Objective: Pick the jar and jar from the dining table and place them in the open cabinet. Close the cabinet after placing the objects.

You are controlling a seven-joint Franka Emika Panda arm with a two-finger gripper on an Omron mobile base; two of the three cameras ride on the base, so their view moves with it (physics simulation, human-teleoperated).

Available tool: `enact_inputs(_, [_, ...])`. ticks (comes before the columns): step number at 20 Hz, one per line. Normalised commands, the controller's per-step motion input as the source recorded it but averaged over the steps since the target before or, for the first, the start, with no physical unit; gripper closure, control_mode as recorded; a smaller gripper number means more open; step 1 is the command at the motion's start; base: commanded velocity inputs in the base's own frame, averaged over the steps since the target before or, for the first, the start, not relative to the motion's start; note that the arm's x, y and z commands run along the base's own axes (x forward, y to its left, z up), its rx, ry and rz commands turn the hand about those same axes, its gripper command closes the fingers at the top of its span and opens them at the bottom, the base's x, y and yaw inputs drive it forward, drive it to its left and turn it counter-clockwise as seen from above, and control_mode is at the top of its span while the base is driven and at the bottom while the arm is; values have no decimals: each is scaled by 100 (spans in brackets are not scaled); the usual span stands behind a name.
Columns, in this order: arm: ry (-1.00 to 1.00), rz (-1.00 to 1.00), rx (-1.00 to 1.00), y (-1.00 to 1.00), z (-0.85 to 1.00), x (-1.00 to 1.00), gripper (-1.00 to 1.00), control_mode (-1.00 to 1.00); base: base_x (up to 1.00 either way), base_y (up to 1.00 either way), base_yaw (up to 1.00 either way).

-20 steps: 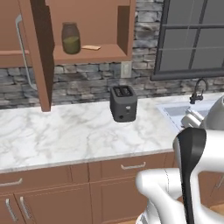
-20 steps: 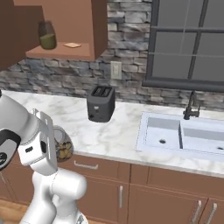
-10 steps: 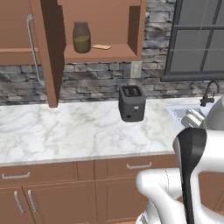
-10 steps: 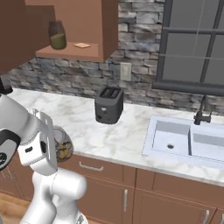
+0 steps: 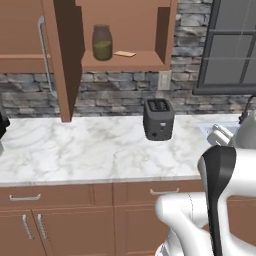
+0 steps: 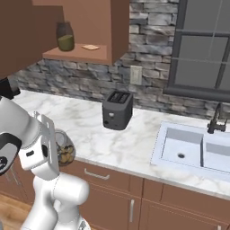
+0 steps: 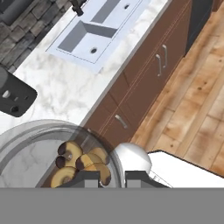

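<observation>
A: Gripper (image 7: pixel 104 176) status?
B: Jaws pinched on the short jar (image 7: pixel 57 153) with brown chunks; in the right base view that jar (image 6: pixel 64 147) sits at the hand, in front of the lower drawers.
A: Other jar?
B: Tall jar (image 5: pixel 102 43) with olive-green filling stands upright on the inner shelf of the open cabinet (image 5: pixel 65 60), next to a small flat tan piece (image 5: pixel 124 53).
A: Cabinet door?
B: Swung open, silver bar handle (image 5: pixel 46 56) visible.
A: Anything else?
B: Black toaster (image 5: pixel 158 119) on the marble countertop (image 5: pixel 75 150), sink (image 6: pixel 191 146) well off to its right.
</observation>
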Motion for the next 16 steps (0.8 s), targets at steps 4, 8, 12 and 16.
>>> enact_inputs(4, [0,0,0,0,0,0,100,100,20,18,8])
enact_inputs(8, [0,0,0,0,0,0,100,100,35,22,2])
enact_inputs(12, [0,0,0,0,0,0,100,100,25,25,0])
enact_inputs(16, [0,0,0,0,0,0,100,100,11,40,0])
